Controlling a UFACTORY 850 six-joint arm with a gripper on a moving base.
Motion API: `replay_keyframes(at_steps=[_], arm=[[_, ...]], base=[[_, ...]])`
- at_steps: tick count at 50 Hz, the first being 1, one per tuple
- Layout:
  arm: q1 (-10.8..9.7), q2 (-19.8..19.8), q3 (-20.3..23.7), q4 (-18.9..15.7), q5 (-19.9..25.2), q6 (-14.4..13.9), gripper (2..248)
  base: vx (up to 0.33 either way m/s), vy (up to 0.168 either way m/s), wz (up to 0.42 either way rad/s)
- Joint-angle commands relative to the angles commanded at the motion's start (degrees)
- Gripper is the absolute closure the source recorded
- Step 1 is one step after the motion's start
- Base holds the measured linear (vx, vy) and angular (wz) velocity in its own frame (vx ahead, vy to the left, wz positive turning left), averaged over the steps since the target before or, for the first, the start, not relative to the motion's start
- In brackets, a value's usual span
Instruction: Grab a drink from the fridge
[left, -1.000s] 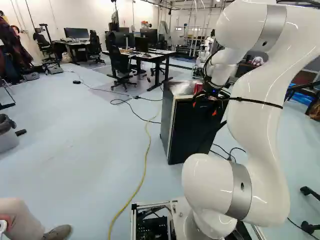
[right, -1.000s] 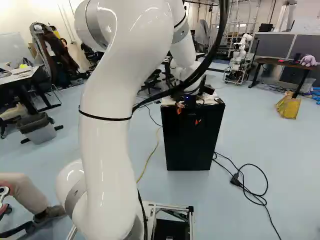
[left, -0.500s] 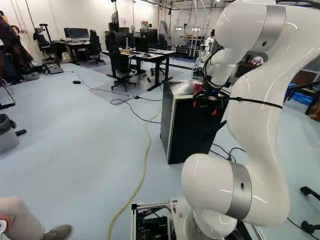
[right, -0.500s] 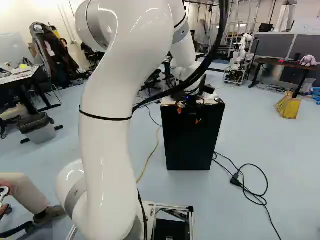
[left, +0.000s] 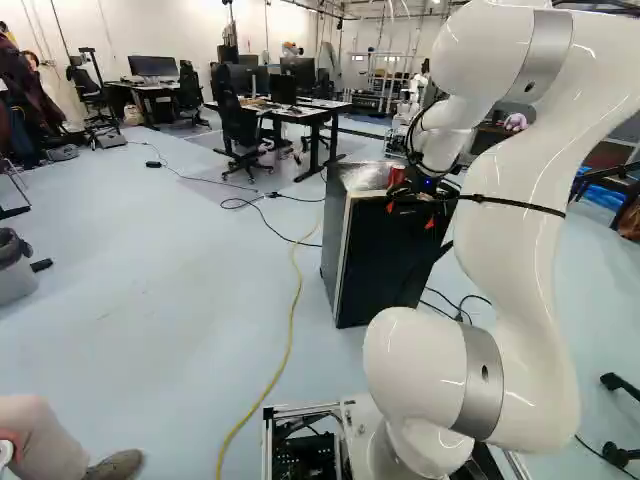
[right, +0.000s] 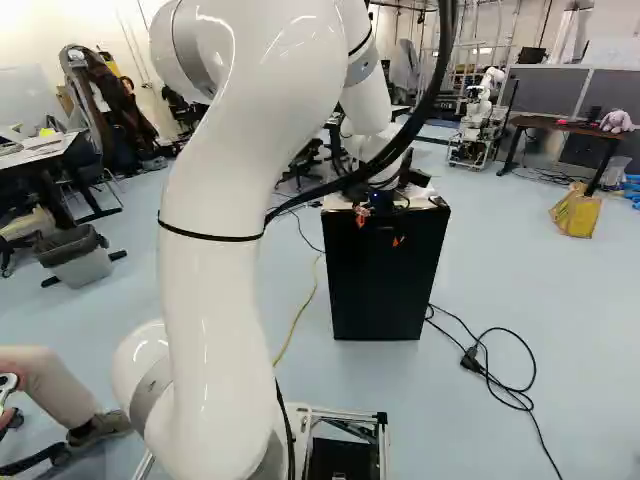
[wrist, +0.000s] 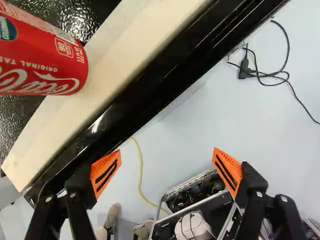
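Left base view, can: the red can (left: 397, 175) sits on top of the fridge (left: 375, 270), near twelve o'clock from my arm's foot.
Right base view, gripper: I see the gripper (right: 379, 231) at the fridge's upper front edge, the can hidden from me here.
Wrist view, pincer: spread wide, nothing between the orange pads (wrist: 105, 172).
Wrist view, can: about ten o'clock from the gripper, twelve being straight past the fingers; its far end is cut off, so I can't swear whether it stands or lies.
Can, feel: I expect modest weight if full, a slick wall, stiff while sealed, easily dented if empty.
Can, hold: I'd take mid-barrel from opposite sides, squeezing gently, clear of the rims.
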Motion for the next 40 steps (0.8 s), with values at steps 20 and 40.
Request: replay_keyframes(at_steps=[20,40], arm=[[-1.4,3.8,5.3,-0.8,3.5,0.0,3],[-2.9,8.1,10.9,-4.7,14.1,0.0,3]], base=[[0.0,0.0,0.0],[0.0,0.0,0.0]])
